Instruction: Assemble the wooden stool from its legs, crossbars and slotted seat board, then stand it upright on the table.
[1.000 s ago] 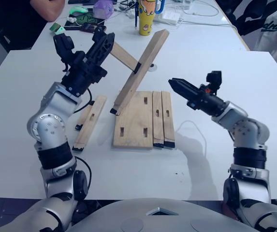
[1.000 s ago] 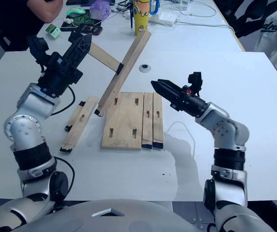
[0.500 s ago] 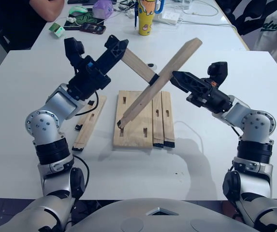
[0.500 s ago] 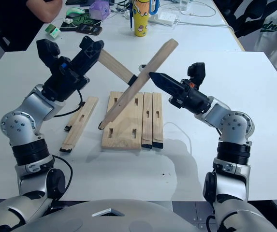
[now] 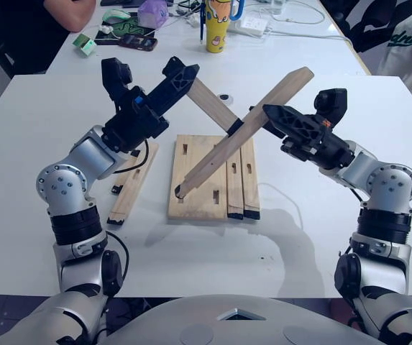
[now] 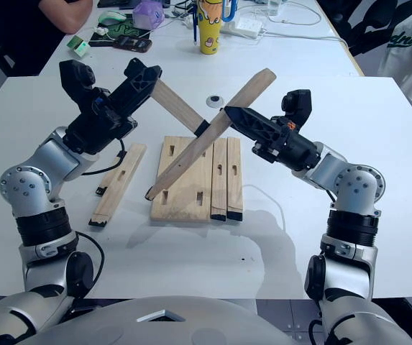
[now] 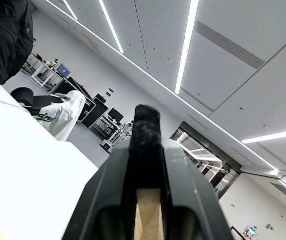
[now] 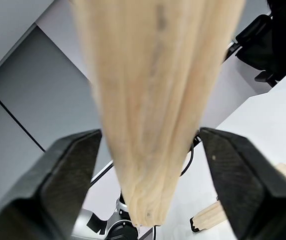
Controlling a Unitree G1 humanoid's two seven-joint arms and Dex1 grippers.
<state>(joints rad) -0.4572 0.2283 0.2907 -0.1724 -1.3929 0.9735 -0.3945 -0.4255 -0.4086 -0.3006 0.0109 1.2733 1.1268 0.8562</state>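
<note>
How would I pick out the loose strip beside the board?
Find the seat board in the middle of the white table. Beside it, on the robot's left, lies a slotted strip with black ends: flat beside a shorter piece, unlike the crossed pieces raised above the board.

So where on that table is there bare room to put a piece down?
Bare: the near strip of the table in front of the seat board, and the far right corner. Crowded: the middle, where the lifted leg crosses over the board, and beside the loose leg.
</note>
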